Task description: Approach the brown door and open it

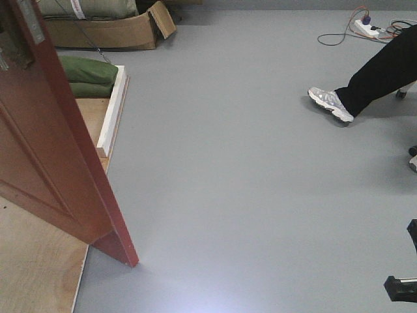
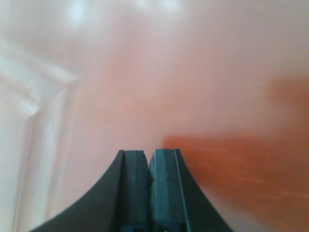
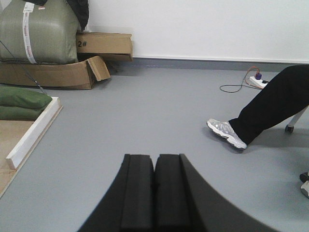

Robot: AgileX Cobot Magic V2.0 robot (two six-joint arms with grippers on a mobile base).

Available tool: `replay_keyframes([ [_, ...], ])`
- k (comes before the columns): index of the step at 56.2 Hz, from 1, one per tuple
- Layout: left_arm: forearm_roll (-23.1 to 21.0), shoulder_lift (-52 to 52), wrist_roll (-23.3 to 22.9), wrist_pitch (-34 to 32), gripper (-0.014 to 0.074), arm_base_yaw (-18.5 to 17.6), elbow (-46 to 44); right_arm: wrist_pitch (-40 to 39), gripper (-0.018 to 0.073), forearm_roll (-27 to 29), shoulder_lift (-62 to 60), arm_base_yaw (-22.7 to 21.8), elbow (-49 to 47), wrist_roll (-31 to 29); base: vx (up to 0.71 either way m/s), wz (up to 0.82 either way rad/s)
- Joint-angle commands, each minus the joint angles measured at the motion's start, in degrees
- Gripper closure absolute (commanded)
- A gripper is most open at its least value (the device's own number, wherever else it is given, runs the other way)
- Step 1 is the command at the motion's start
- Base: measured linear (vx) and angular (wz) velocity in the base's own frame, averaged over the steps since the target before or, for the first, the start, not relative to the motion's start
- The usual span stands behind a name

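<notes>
The brown door (image 1: 49, 169) stands ajar at the left of the front view, its reddish glossy face and panel moulding angled toward me, its bottom corner resting near the grey floor. In the left wrist view the door (image 2: 193, 87) fills the picture as a blurred reddish surface very close ahead. My left gripper (image 2: 148, 153) is shut, pads together, with nothing between them, right in front of that surface. My right gripper (image 3: 154, 157) is shut and empty, pointing over the grey floor.
A seated person's leg and white shoe (image 1: 331, 103) reach in from the right. A power strip with cables (image 1: 366, 27) lies at the back right. Cardboard boxes (image 1: 104, 31), green bags (image 1: 88, 75) and a white wooden beam (image 1: 112, 112) edging a plywood platform sit at the left.
</notes>
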Motion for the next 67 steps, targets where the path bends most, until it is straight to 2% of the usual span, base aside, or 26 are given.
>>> replay_keyframes([
  [1, 0.6, 0.9, -1.1, 0.6, 0.0603, -0.7, -6.0, -4.6, 0.0559, -0.3, -0.6, -0.3, 0.2, -0.3, 0.00, 0.00],
  [11, 0.6, 4.9, -1.6, 2.1, 0.0603, -2.0, -13.1, -4.6, 0.0559, -0.3, -0.6, -0.3, 0.2, -0.3, 0.00, 0.00],
  [18, 0.6, 9.2, -1.5, 1.8, 0.0603, -4.6, -17.7, -4.6, 0.0559, -0.3, -0.6, -0.3, 0.2, -0.3, 0.00, 0.00],
  [28, 0.6, 12.1, -1.5, 1.9, 0.0603, -6.9, -19.6, -4.6, 0.0559, -0.3, -0.6, -0.3, 0.2, -0.3, 0.00, 0.00],
  [67, 0.6, 13.3, -1.4, 2.5, 0.0603, -6.8, -19.4, -4.6, 0.0559, -0.3, -0.6, -0.3, 0.2, -0.3, 0.00, 0.00],
])
